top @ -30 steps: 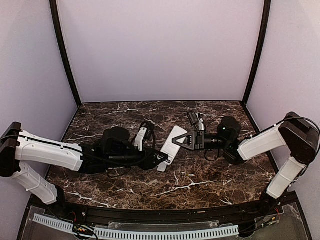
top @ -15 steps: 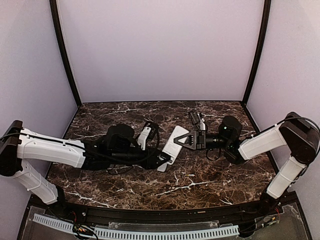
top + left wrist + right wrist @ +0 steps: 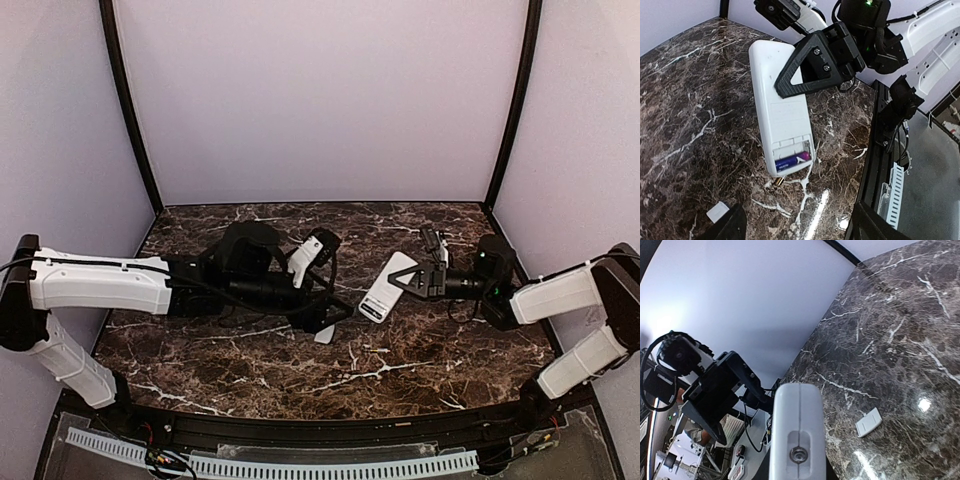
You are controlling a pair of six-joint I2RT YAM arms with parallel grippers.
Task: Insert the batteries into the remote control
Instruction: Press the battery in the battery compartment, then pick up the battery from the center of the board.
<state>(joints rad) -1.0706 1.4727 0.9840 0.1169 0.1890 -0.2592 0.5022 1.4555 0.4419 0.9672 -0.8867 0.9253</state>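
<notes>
Left gripper (image 3: pixel 796 227) is spread wide, empty; the remote control (image 3: pixel 782 115) is clamped by the right gripper (image 3: pixel 812 65). Its long axis is aimed at the left gripper, with the open bay end, one of the batteries (image 3: pixel 792 161) seated, nearest.

The narrow end of a white rectangular plastic remote control (image 3: pixel 797 415) fills the bottom centre, with a seam running down it. To its right, a small flat white cover piece (image 3: pixel 869 422) lies on the dark veined marble table (image 3: pixel 900 340). A black jointed robot arm (image 3: pixel 722 382) sits at lower left.
</notes>
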